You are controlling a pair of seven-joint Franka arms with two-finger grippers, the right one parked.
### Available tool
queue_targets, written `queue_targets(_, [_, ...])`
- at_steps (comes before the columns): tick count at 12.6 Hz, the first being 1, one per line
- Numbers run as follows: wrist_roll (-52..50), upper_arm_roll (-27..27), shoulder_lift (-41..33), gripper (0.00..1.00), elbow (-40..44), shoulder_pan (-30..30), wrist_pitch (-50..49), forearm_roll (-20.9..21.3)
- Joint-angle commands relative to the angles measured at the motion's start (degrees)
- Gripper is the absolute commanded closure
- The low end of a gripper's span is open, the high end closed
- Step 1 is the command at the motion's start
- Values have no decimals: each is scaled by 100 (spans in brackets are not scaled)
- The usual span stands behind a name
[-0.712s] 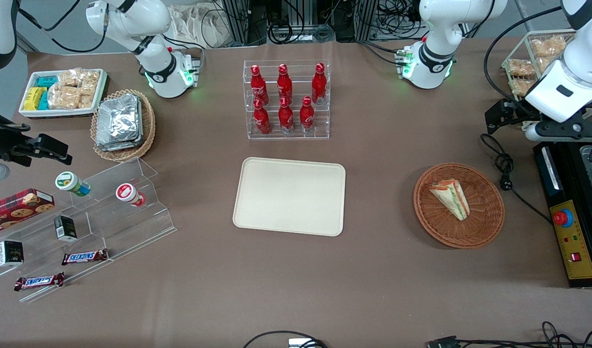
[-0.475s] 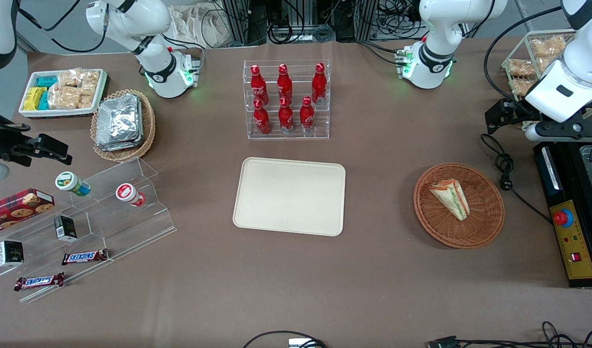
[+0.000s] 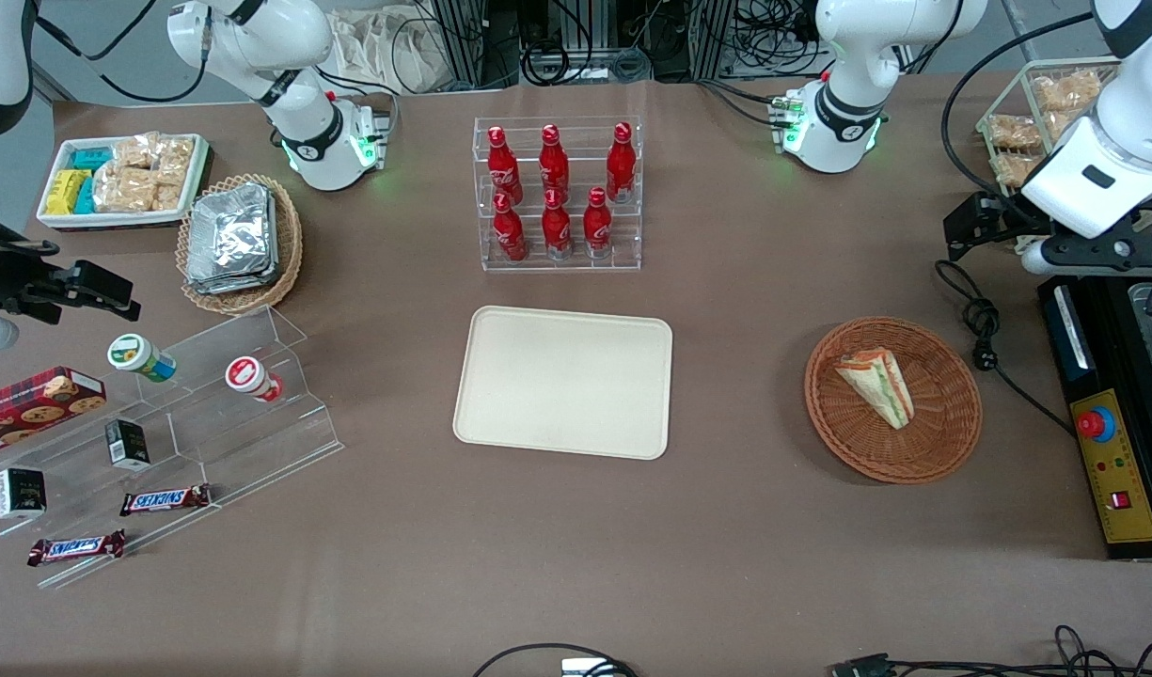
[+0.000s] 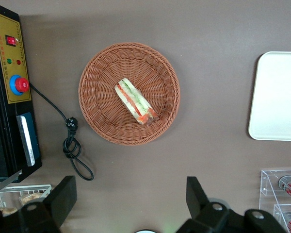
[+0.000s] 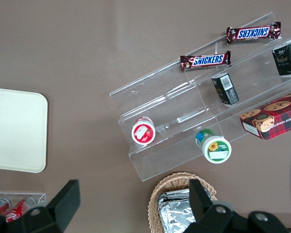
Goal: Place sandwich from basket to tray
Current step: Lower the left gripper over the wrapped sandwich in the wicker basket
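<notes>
Inside basket (image 4: 129, 93), sandwich (image 4: 135, 101), claw (image 4: 128, 199) open above

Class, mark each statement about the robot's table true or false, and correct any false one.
1. The sandwich lies in the basket. True.
2. The tray already holds the sandwich. False: it is bare.
3. The gripper is shut on the sandwich. False: it is open, above the table, farther from the front camera than the basket.
4. Six red bottles stand in a clear rack. True.
5. The basket touches the tray. False: bare table lies between them.
</notes>
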Motion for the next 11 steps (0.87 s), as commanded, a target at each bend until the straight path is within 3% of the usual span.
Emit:
queue_targets(1, [85, 68, 83, 0, 6, -67, -95, -32])
queue_targets(6, [-47, 208, 355, 0, -12, 63, -122, -58])
queue_targets(11, [-1171, 218, 1031, 0, -20, 187, -61, -32])
